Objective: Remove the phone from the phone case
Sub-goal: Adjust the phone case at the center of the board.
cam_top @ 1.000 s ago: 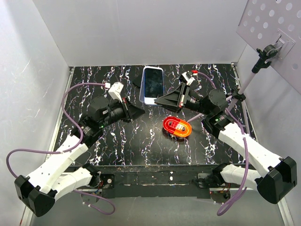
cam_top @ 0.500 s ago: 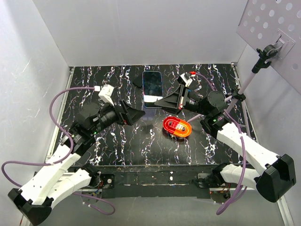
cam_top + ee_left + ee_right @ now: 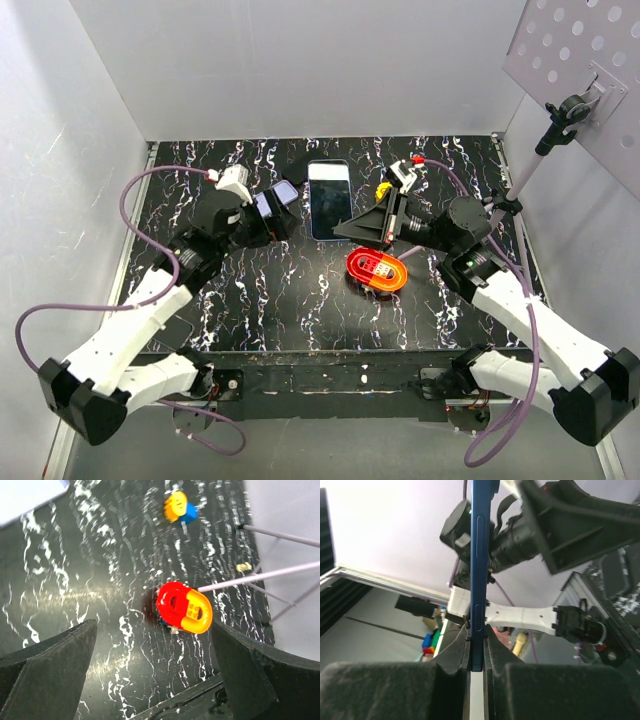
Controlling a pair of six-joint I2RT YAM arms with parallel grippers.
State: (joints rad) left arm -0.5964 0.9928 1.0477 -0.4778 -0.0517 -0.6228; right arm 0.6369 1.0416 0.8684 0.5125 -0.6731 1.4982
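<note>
Left gripper swung toward far edge, jaws spread, pale case beside it; right gripper clenched on phone.

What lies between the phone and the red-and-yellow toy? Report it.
The right gripper, shut on the phone at its near edge, spans that gap in the top view. No other object shows there, only marbled table.

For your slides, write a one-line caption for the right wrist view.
Right gripper shut on the phone, seen edge-on, with the left arm beyond.
</note>
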